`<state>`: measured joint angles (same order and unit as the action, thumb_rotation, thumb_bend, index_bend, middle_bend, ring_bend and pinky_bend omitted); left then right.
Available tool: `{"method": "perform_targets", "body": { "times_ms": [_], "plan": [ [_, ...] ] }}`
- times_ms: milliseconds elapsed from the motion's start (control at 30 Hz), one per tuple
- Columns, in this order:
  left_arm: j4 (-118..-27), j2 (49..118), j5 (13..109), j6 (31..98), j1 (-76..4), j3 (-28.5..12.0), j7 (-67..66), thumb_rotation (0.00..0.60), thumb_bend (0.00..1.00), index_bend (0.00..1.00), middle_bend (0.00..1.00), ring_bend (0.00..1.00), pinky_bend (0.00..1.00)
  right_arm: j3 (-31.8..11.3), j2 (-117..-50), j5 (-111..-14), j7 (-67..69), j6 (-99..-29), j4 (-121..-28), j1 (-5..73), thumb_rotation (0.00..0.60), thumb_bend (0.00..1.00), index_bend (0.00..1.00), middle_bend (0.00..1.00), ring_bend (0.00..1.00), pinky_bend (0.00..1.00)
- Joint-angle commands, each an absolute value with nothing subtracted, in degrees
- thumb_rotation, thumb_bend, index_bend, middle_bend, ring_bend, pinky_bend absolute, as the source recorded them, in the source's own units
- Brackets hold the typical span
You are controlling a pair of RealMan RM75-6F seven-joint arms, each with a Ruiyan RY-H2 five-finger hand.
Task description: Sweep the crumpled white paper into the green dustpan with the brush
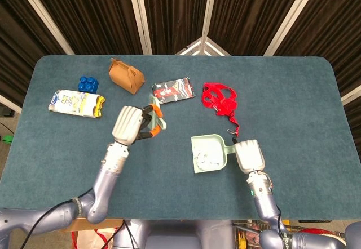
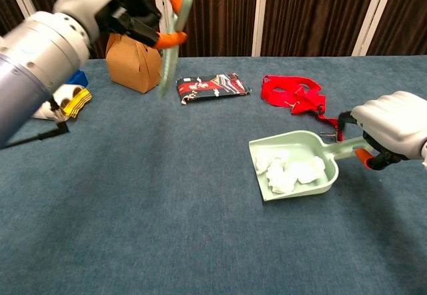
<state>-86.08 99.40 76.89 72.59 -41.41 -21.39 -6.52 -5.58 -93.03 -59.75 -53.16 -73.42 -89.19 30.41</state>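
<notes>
The left robot hand (image 1: 128,124) is clamped on the brush (image 2: 171,38), lifted clear of the counter (image 1: 67,147) with the bristles pointing down; in the head view it sits toward nine o'clock of the green dustpan (image 1: 207,153) and well apart from it; in the chest view the left robot hand (image 2: 127,8) shows at the upper left, the brush hanging in front of the brown paper box (image 2: 131,60).

The right robot hand (image 1: 248,154) is loosening its grip on the dustpan's handle at three o'clock of the pan; in the chest view its fingers (image 2: 373,155) wrap the handle and the pan rests flat on the counter; the crumpled white paper (image 2: 288,173) lies inside the green dustpan (image 2: 320,187), toward its back wall.

At twelve o'clock of the pan lies a red strap (image 1: 220,99), its tail running down toward the right robot hand; at eleven o'clock lies a dark printed packet (image 1: 174,91); further toward ten o'clock stands the brown paper box (image 1: 125,75), then a blue block (image 1: 88,83) and a white and yellow packet (image 1: 76,103) near the counter's left edge; dark curtains (image 1: 169,12) hang behind the counter.
</notes>
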Motion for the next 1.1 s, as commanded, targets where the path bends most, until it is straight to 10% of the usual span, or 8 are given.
{"method": "perform_targets", "body": {
  "times_ms": [33, 1100],
  "plan": [
    [-87.28, 97.41, 76.54, 72.88, -40.47, -21.63, -5.83, 0.600, 0.57, 0.78, 1.00, 1.00, 1.00, -5.56, -92.73, -58.57, -55.47, -74.05, -90.56, 30.38, 0.600, 0.50, 0.00, 0.84, 0.79, 0.80],
    [-99.22, 78.50, 65.48, 57.76, -40.57, -6.30, -47.43, 0.600, 0.57, 0.78, 1.00, 1.00, 1.00, -4.31, -84.94, -59.85, -57.08, -77.03, -100.94, 28.96, 0.600, 0.48, 0.00, 0.84, 0.78, 0.80]
  ]
}}
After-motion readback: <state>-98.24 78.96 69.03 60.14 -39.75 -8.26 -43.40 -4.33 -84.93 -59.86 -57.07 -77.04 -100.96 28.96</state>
